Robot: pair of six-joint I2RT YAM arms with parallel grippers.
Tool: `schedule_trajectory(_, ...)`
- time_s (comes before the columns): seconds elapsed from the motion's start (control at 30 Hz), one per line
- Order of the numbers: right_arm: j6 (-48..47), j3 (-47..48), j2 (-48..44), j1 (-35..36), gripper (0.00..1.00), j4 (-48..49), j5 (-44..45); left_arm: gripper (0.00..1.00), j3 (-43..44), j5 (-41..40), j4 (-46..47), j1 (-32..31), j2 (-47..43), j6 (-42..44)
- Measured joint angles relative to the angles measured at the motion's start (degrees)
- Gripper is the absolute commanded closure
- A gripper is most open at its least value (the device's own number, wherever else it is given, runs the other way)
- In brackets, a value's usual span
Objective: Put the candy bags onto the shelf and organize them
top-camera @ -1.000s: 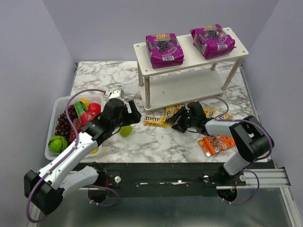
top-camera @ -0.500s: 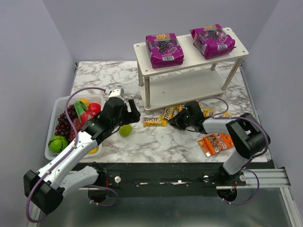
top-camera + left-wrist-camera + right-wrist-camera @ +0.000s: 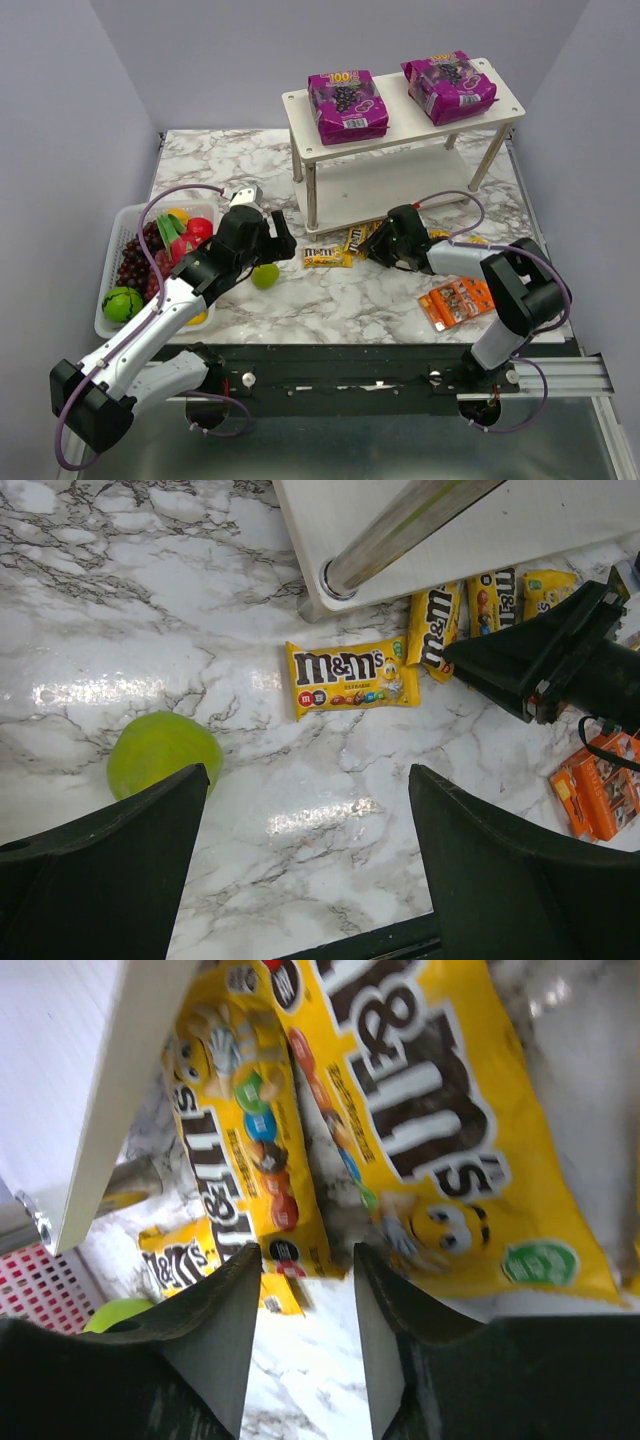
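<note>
Two purple pouches (image 3: pixel 346 105) (image 3: pixel 449 86) lie on the top tier of the white shelf (image 3: pixel 400 185). Several yellow packets lie on the marble by the shelf's front edge (image 3: pixel 326 258) (image 3: pixel 356 238) (image 3: pixel 440 238). The flat orange pack (image 3: pixel 458 302) lies at the front right. My right gripper (image 3: pixel 376 246) (image 3: pixel 307 1260) is low over the packets, jaws slightly apart and empty, with two packets (image 3: pixel 440 1130) (image 3: pixel 245 1130) just ahead of its tips. My left gripper (image 3: pixel 277 240) (image 3: pixel 310 870) hovers wide open and empty, near one packet (image 3: pixel 352 675).
A white fruit basket (image 3: pixel 108 300) stands at the left edge. A green ball (image 3: pixel 264 276) (image 3: pixel 160 752) lies beside my left finger. A shelf leg (image 3: pixel 400 530) stands just beyond the packets. The lower shelf board's edge (image 3: pixel 100 1110) is close to my right gripper.
My right gripper has slid toward the shelf and up to the yellow packets. The left arm has barely moved.
</note>
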Motion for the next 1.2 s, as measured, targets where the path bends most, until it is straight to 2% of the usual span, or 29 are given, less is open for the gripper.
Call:
schedule_trajectory(0.07,-1.38,1.09,1.22,0.0,0.55,0.42,0.02,0.09,0.0,0.0,-0.02,0.0,0.0,0.0)
schedule_trajectory(0.17,-2.99,1.81,2.4,0.0,0.71,1.27,0.07,0.09,0.0,0.0,-0.04,0.0,0.0,0.0)
schedule_trajectory(0.2,-3.3,1.88,2.75,0.02,0.81,1.55,0.07,0.09,0.0,0.0,-0.04,0.0,0.0,0.0)
schedule_trajectory(0.3,-4.42,1.86,3.04,0.0,0.98,2.19,-0.07,0.09,0.0,0.0,-0.09,0.0,0.0,0.0)
schedule_trajectory(0.47,-6.34,0.44,1.77,0.0,0.99,3.37,-0.02,0.09,0.0,0.0,-0.09,0.0,0.0,0.02)
schedule_trajectory(0.6,-11.04,-3.78,-3.26,-0.04,0.99,2.03,-2.08,0.09,0.0,0.04,-0.02,0.0,0.02,0.07)
schedule_trajectory(0.8,-22.77,-9.86,-12.07,-0.04,0.99,-4.39,-12.09,0.1,-0.57,2.29,1.68,0.0,0.74,0.04)
schedule_trajectory(0.93,-30.32,-12.61,-16.9,-0.04,0.82,-10.19,-18.99,0.11,-2.56,5.4,4.37,-0.02,1.99,-0.22)
schedule_trajectory(0.97,-31.89,-12.7,-17.55,-0.04,0.74,-12.15,-20.15,0.11,-3.15,6.23,5.16,-0.15,2.62,-0.46)
schedule_trajectory(1.0,-32.98,-12.66,-18.08,-0.04,0.55,-13.88,-20.74,0.11,-3.54,6.86,5.7,-0.28,3.21,-0.61)
schedule_trajectory(1.1,-34.21,-12.68,-21.22,0.02,0.34,-19.76,-19.93,0.12,-4.28,8.0,7.48,-2.45,5.95,-1.6)
schedule_trajectory(1.2,-31.98,-12.72,-27.96,0.04,0.29,-23.8,-16.96,0.13,-4.33,8.63,9.14,-4.98,8.7,-2.43)
